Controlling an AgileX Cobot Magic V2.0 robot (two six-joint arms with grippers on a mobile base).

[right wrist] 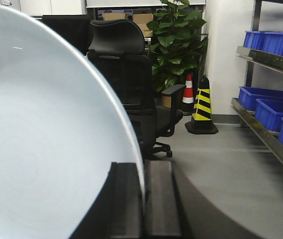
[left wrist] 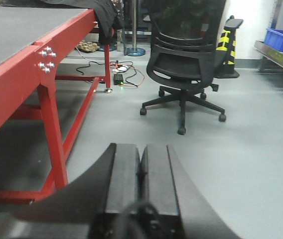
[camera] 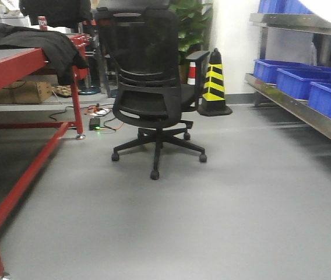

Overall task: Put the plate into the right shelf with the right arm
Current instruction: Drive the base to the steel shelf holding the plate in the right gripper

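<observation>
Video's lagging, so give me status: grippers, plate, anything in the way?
Left gripper shut, empty. Right gripper shut on plate. Right shelf off to the right, plate not in yet. Office chair ahead, centre floor.

floor (camera: 241, 204): grey | 1 black office chair (camera: 151, 87) centre | red-framed table (camera: 8, 70) left | 1 yellow-black cone (camera: 215, 84) | white wall (camera: 232, 29)

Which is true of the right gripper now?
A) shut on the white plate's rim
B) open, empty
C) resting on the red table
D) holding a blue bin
A: in the right wrist view, the right gripper has its two black fingers pinched on the rim of the plate. The plate fills the left of the frame, and the right shelf stands apart to the right.
</observation>
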